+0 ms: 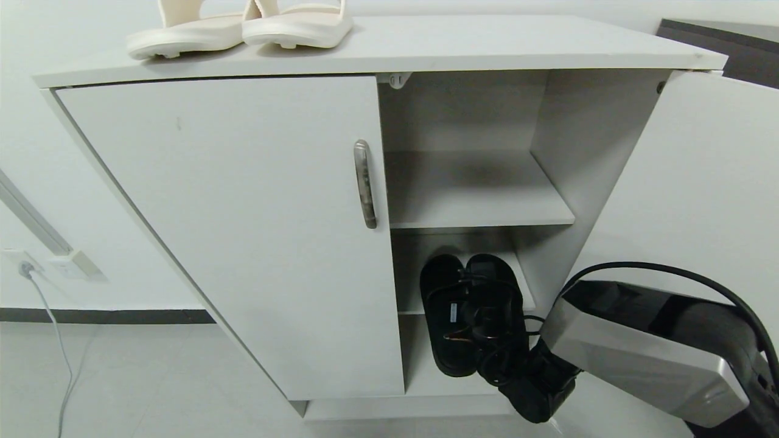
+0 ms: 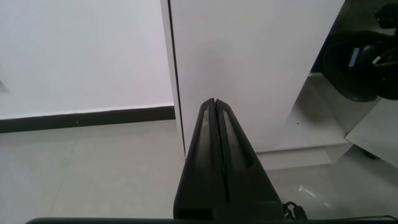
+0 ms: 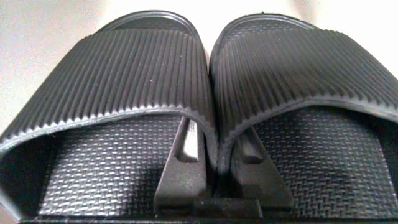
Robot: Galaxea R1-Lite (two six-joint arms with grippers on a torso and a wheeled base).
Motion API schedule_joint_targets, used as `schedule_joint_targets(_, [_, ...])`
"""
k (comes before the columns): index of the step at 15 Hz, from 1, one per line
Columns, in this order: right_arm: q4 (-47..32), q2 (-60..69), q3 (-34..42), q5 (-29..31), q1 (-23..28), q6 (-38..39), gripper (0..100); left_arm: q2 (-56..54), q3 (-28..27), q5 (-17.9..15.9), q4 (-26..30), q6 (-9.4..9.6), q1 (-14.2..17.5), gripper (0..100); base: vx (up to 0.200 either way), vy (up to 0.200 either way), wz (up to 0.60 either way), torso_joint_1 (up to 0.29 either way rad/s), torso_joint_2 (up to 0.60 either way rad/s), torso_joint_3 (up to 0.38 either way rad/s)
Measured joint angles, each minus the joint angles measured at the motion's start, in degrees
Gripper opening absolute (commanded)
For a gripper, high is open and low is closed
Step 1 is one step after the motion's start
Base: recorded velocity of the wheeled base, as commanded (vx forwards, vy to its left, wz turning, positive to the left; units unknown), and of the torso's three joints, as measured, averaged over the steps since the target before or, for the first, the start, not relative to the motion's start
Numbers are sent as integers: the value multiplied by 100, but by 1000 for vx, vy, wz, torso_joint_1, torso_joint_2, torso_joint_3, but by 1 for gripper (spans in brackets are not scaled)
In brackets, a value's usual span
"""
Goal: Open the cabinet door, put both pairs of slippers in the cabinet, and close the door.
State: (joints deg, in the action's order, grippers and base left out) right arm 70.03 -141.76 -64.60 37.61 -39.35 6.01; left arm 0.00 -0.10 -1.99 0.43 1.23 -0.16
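Cabinet point(image 1: 487, 45) has its right door point(image 1: 700, 182) swung wide open and its left door point(image 1: 243, 231) shut. Right gripper point(image 3: 214, 165) has its jaws clamped on the black slippers point(image 1: 471, 310), pinching both straps together, down in the cabinet's lower section under the shelf point(image 1: 475, 194). White slippers point(image 1: 243, 30) sit on the cabinet's top. Left gripper point(image 2: 215, 109) hangs low by the cabinet's closed side, jaws pressed together.
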Motion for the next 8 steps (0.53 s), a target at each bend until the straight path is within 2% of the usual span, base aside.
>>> schedule_joint_targets(3, [-991, -2, -612, -345, 62, 263, 0, -2, 0, -1, 1, 0, -2, 0, 0, 0, 0, 0, 0, 0])
schedule_joint_targets(8, [-1376, -276, -1619, -424, 236, 266, 0, -2, 0, -1, 1, -1, -2, 0, 0, 0, 0, 0, 0, 0])
